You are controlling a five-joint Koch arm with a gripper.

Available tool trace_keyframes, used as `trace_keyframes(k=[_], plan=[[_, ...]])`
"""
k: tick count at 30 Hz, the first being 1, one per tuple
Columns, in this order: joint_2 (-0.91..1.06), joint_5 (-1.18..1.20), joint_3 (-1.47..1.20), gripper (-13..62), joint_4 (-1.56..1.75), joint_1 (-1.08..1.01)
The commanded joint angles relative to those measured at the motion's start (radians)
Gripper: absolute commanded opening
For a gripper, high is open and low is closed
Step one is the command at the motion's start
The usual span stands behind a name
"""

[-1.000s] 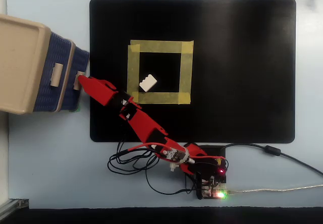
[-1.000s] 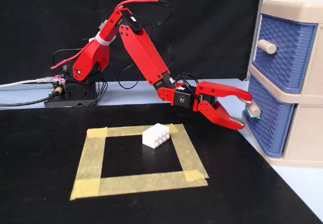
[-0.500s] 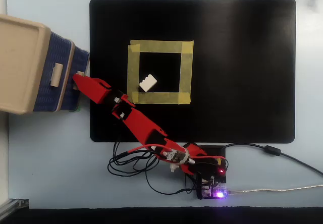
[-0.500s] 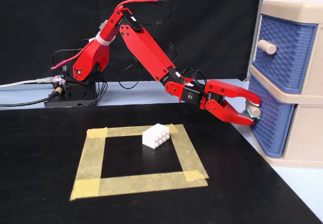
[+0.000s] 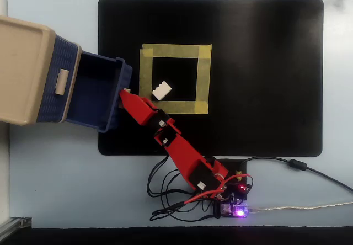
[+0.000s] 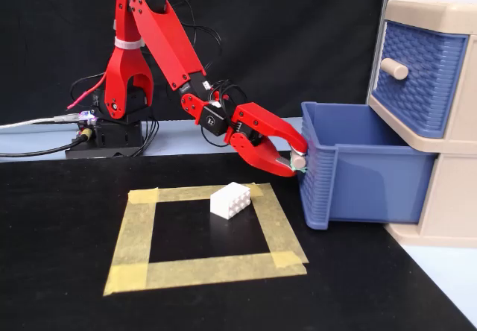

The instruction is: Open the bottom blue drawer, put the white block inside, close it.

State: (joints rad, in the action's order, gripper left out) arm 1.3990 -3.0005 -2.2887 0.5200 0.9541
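One bottom blue drawer (image 6: 350, 171) pulled out | tool (image 6: 297, 161) pinching its handle | white block (image 6: 229, 200) well apart

The bottom blue drawer (image 6: 358, 171), flush in the cabinet a second ago, now stands pulled far out, its smooth interior open at the right of the fixed view and at left center in the overhead view. The claw (image 6: 297, 159), clamped on the drawer's beige handle (image 6: 299, 162), has drawn back with it toward frame center. The red arm (image 5: 176, 145) has folded upright over its base.
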Motion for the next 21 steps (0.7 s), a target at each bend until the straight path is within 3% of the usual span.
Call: trace_keyframes(k=[1,2,4,6,10,15,18,21], plan=[[0.017,0.005,-0.069,-6.2,0.002,0.005],[0.017,0.006,-0.067,0.4,0.0,0.0],[0.026,0.002,-0.066,22.9,-0.002,-0.014],[0.044,0.0,-0.072,33.5,-0.011,-0.031],[0.252,0.0,-0.1,33.6,-0.27,-0.074],[0.649,0.002,0.155,33.6,-1.193,-0.117],[0.551,0.009,0.514,33.6,-1.661,-0.132],[0.27,0.061,0.893,33.6,-1.956,-0.216]])
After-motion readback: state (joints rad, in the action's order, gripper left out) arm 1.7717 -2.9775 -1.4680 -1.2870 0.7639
